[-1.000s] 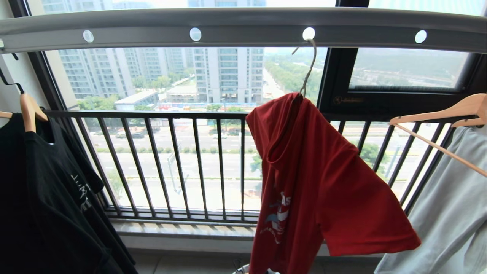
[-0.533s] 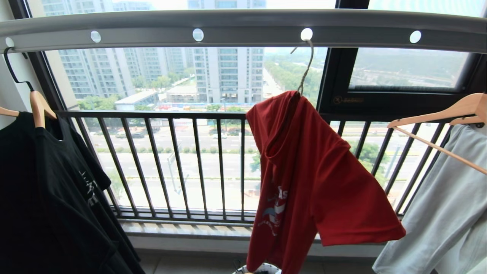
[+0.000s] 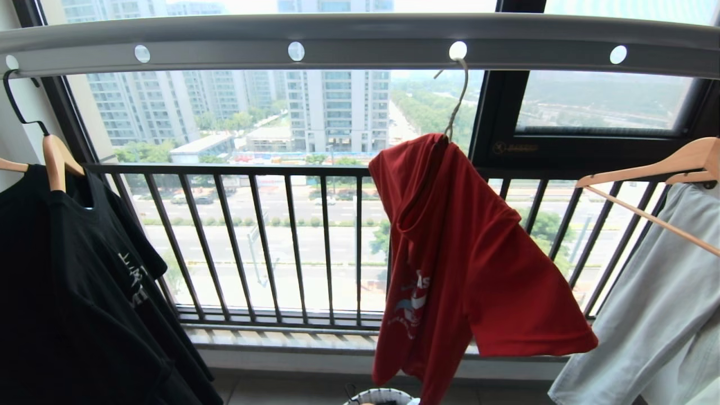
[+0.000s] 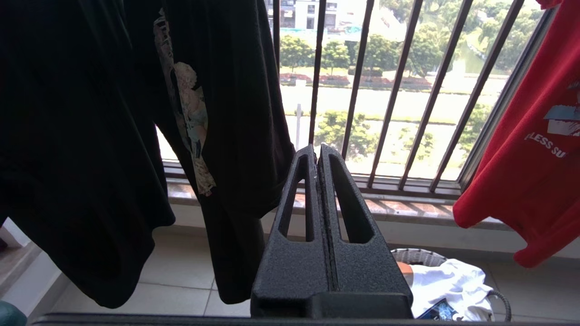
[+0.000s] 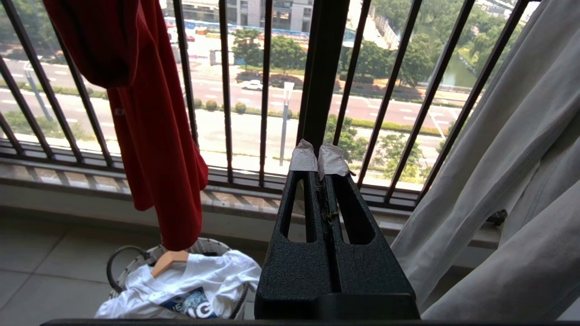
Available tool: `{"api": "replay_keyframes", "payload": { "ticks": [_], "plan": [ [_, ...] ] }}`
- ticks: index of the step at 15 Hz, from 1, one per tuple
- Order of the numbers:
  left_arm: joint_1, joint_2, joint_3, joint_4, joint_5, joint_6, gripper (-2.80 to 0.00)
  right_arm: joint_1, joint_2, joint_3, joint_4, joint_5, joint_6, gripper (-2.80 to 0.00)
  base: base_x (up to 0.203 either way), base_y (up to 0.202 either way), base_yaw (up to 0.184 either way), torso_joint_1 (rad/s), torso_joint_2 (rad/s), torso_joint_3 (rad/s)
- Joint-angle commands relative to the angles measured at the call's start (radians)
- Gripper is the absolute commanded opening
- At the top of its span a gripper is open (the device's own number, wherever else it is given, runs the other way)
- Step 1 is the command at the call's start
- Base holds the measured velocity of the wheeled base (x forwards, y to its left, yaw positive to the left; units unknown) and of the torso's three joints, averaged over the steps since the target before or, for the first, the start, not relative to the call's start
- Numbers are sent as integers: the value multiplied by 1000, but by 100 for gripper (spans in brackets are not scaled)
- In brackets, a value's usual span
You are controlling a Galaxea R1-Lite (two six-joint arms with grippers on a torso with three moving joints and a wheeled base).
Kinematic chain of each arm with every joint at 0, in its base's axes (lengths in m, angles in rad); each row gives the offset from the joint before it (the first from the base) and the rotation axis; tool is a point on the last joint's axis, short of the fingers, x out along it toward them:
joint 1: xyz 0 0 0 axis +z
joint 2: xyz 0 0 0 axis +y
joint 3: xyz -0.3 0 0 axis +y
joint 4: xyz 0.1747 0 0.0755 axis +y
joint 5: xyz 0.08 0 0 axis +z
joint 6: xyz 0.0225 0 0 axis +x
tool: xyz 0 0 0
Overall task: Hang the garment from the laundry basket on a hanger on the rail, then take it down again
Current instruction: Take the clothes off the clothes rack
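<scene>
The red garment (image 3: 467, 264) hangs askew on the thin wire hanger (image 3: 454, 107). The hanger's hook sits in a round hole of the grey rail (image 3: 360, 39). Directly below, the laundry basket (image 3: 382, 395) peeks in at the bottom edge of the head view. Neither gripper appears in the head view. In the left wrist view my left gripper (image 4: 317, 151) is shut and empty, low, with the garment (image 4: 534, 149) off to one side. In the right wrist view my right gripper (image 5: 319, 156), its tips taped white, is shut and empty. It sits beside the garment (image 5: 149, 113) and the basket (image 5: 204, 246).
A black printed T-shirt (image 3: 84, 292) hangs on a wooden hanger at the left. A pale grey-green garment (image 3: 664, 315) hangs on another at the right. The black barred window railing (image 3: 281, 242) stands behind. A white T-shirt (image 5: 190, 280) and a wooden hanger lie in the basket.
The whole head view has hardly changed, with the basket's rim and the left black hook still in view. The red garment sways slightly on its hanger.
</scene>
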Motion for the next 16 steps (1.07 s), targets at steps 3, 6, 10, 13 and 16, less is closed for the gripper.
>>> {"api": "replay_keyframes", "payload": {
  "ticks": [3,6,10,13,16],
  "plan": [
    [0,0,1,0,0,-1,-280,0,27,-119,49,2,-2,-280,0,0,0,0,0,0],
    [0,0,0,0,0,-1,-280,1,149,-255,92,25,-2,-280,0,0,0,0,0,0],
    [0,0,1,0,0,-1,-280,3,384,-450,99,70,2,-280,0,0,0,0,0,0],
    [0,0,2,-1,0,-1,-280,3,543,-610,103,118,4,-280,0,0,0,0,0,0],
    [0,0,0,0,0,-1,-280,4,645,-758,108,139,2,-280,0,0,0,0,0,0]
  ]
}}
